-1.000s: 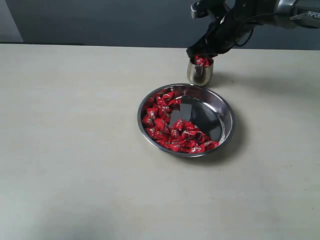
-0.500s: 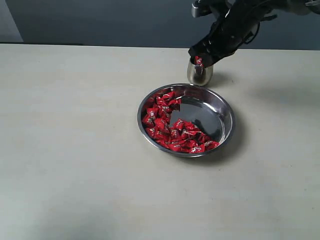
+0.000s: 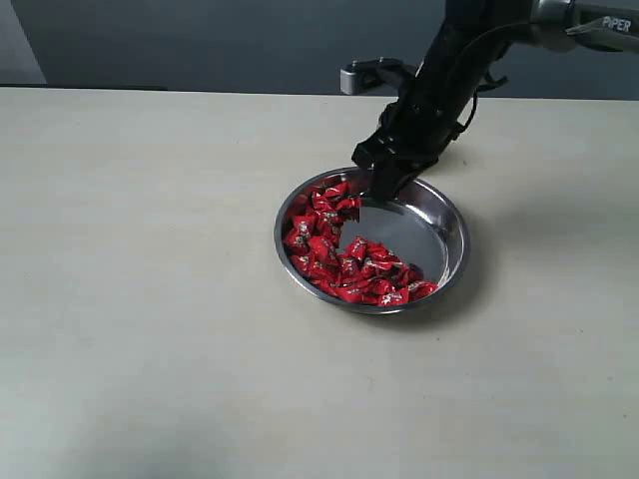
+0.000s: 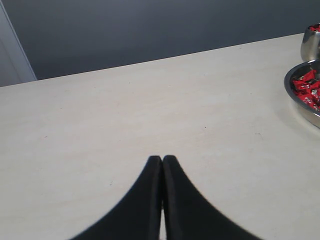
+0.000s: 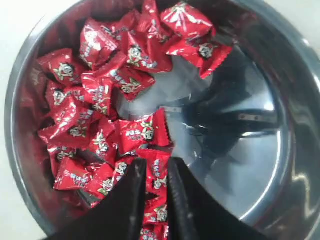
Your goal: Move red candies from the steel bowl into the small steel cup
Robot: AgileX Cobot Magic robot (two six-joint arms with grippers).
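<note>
1. The right pincer (image 5: 156, 172) is seen with its two dark fingers (image 5: 131, 192) only narrowly parted, a slim gap being left between them.
2. Through that gap a red wrapper is seen in the right wrist view. Whether it is touched or pinched by the fingertips cannot be told.
3. In the exterior view the right pincer (image 3: 382, 190) is lowered over the far side of the steel bowl (image 3: 454, 225), just inside its rim and beside the upper cluster of candies.
4. The left pincer (image 4: 162, 161) is pressed together, nothing being held between its fingers. It is poised over bare worktop (image 4: 100, 115), well apart from the bowl.
5. The steel bowl is set on the pale worktop. The red candies (image 3: 334, 261) are heaped in a crescent along its left and near sides.
6. The right and far parts of the bowl's floor are left bare and mirror-like. A dark reflection of the arm is seen there in the right wrist view.
7. The small steel cup (image 4: 311, 47) is shown at the edge of the left wrist view, standing upright on the worktop just beside the bowl's rim.
8. A few red wrappers are seen heaped at the cup's mouth. How full the cup is cannot be told, as it is partly cut off by the picture's edge.
9. In the exterior view the cup is hidden behind the right arm.
</note>
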